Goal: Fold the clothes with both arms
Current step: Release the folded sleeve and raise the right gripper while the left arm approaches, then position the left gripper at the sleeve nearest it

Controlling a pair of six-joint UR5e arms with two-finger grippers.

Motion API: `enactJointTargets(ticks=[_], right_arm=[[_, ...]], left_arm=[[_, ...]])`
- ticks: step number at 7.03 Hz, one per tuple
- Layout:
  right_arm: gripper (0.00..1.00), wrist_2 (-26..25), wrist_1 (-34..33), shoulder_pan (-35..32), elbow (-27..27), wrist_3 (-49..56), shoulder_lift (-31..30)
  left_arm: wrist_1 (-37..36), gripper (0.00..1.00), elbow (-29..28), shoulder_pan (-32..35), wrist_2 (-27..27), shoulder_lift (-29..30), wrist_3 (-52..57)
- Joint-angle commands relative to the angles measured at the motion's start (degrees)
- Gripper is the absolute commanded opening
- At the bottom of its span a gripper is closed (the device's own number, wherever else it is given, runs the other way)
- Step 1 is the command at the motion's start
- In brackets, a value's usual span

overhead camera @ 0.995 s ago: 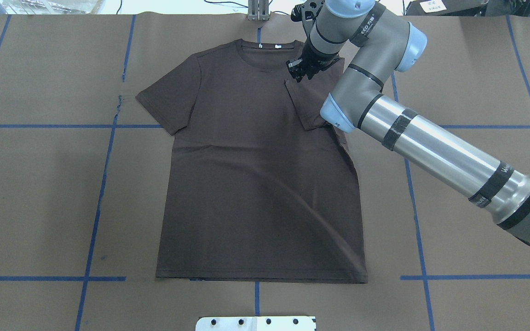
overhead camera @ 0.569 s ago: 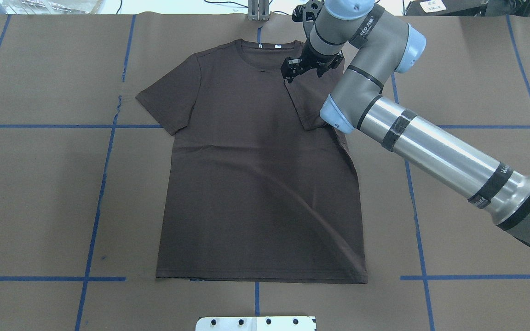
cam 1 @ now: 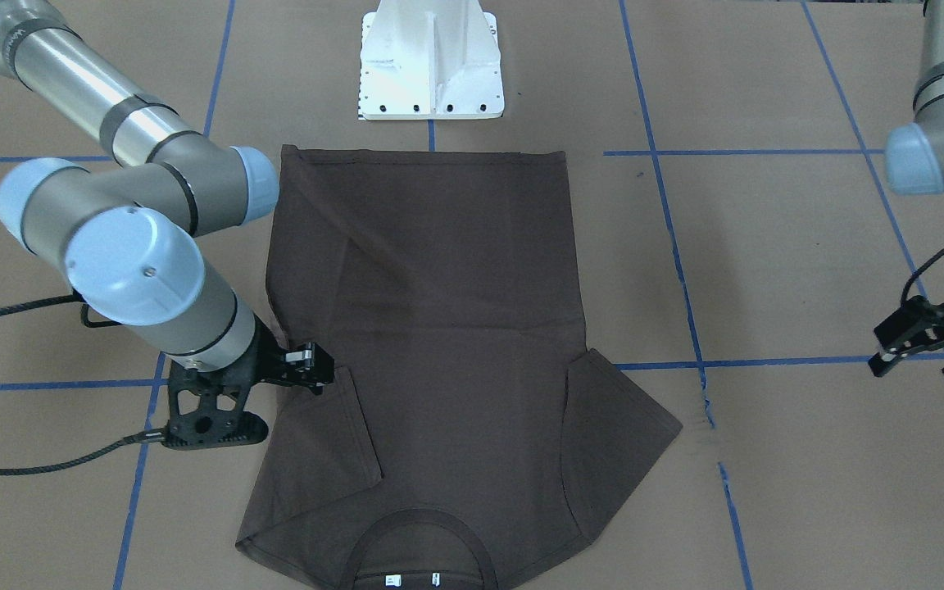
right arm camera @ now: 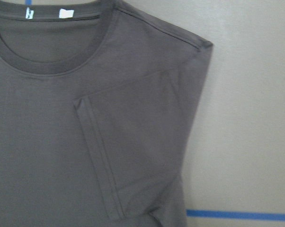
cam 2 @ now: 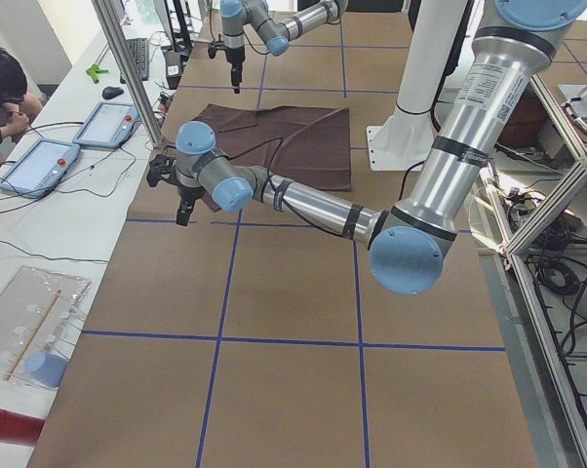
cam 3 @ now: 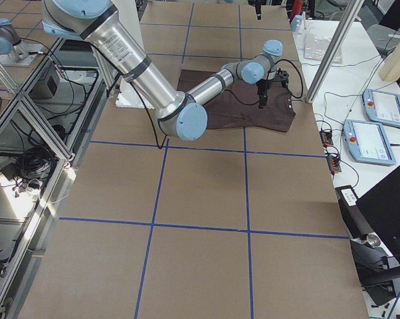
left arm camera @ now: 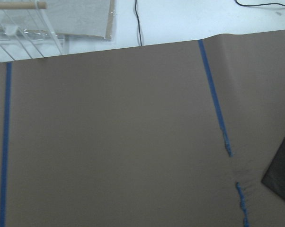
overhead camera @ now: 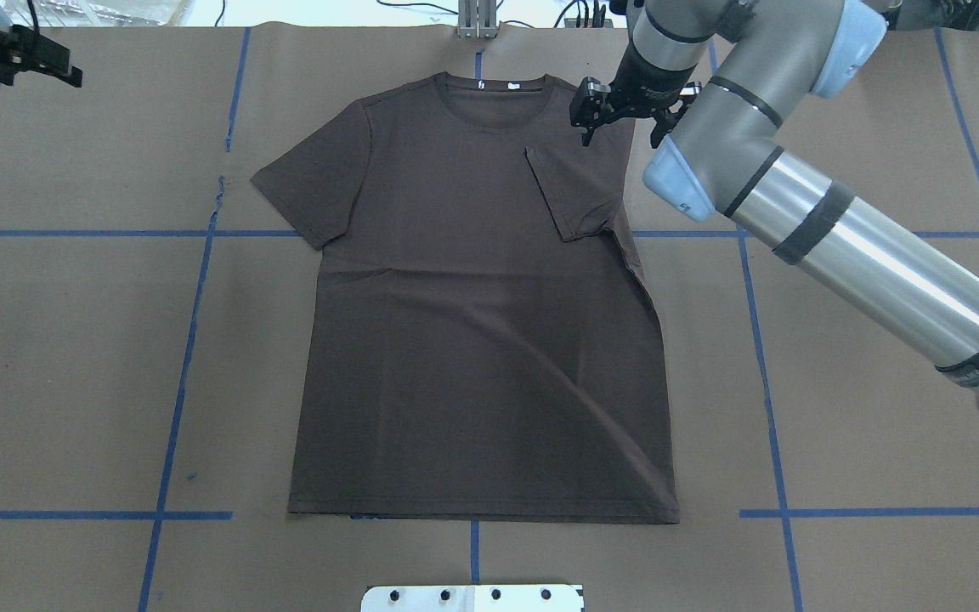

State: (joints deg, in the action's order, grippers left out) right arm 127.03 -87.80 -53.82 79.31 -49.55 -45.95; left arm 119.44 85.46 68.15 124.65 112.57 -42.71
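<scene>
The dark brown T-shirt (overhead camera: 472,340) lies flat on the table, collar at the far side, white neck tags showing. Its right sleeve (overhead camera: 579,191) is folded inward onto the chest; the other sleeve (overhead camera: 311,183) lies spread out. My right gripper (overhead camera: 619,127) hovers above the shirt's right shoulder, open and empty, clear of the folded sleeve. The right wrist view shows the collar (right arm camera: 52,61) and the folded sleeve (right arm camera: 138,142) below. My left gripper (overhead camera: 48,68) is open and empty, far out at the table's far left; it also shows in the front view (cam 1: 914,365).
The white pedestal base (overhead camera: 472,597) stands at the near edge by the hem. Blue tape lines (overhead camera: 175,408) cross the brown paper table cover. A metal post (overhead camera: 477,17) stands behind the collar. An operator (cam 2: 1,88) and tablets (cam 2: 108,122) are beyond the far edge.
My right gripper has lifted off the folded sleeve and moved to the right, over the shoulder. My left gripper has come into view at the far left corner.
</scene>
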Motion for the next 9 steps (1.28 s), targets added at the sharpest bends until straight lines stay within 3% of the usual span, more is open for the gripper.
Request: enactJointTargets(ticks=[1,2,4,9], right_arm=[[1.0,3.83,-3.35,-3.57,9.78,0.15,-7.55],[1.0,3.92,-3.35,-3.49,10.5,-0.72,-7.75],[1.0,3.75,-3.08,-3.31,10.51,-0.99,-7.75],[1.0,3.66,-2.64,-3.05,10.16,-3.36,-7.22]], left_arm=[[4.13,1.0,-0.55,-11.66,-12.35,2.21,-14.28],[4.48,1.0,-2.82,-15.38,-17.55,4.48,-18.59],[11.66,1.0,-12.9,-21.02,-25.91,8.18,-23.63],[11.96,0.97,-16.2,-22.62,-28.58,9.6,-23.38]])
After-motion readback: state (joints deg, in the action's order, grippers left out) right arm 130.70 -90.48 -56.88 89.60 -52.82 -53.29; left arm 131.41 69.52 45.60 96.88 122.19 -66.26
